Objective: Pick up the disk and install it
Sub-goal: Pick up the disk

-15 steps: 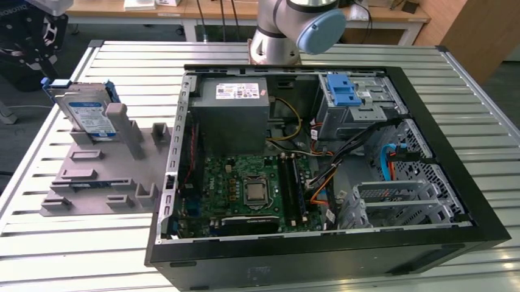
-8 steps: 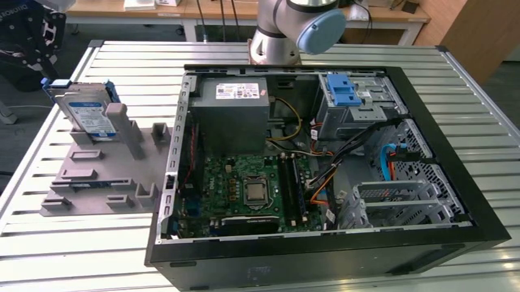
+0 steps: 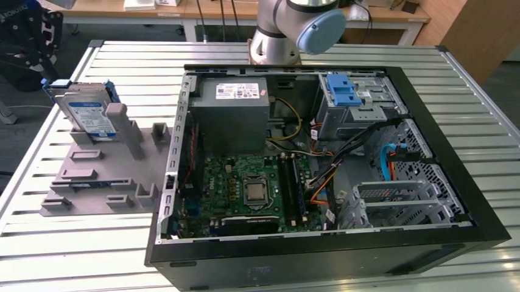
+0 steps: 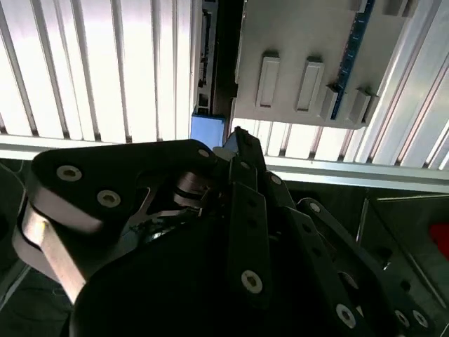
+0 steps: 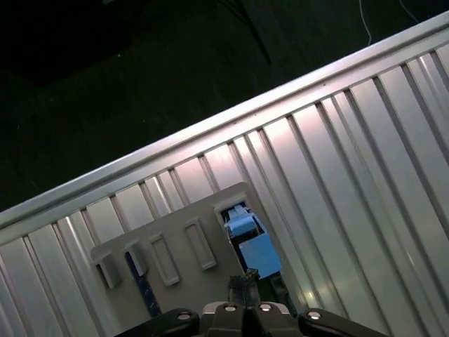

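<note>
- Disk (image 3: 85, 112) standing on end in grey holder (image 3: 89, 164), long axis upright, connector end pointing up toward end effector (image 4: 237, 144).
- Sits beneath end effector, apart from it.
- End effector released or clenched: cannot tell.

Bright light is glancing off a slatted metal table (image 3: 81, 243)

Pale desks (image 3: 219, 11) are standing behind it, a wooden panel (image 3: 475, 33) is rising at the exterior view's right, and dark floor (image 5: 140, 70) is showing past the table's edge.

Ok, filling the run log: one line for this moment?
disk: upright in holder | gripper: over disk | install: not done
</note>
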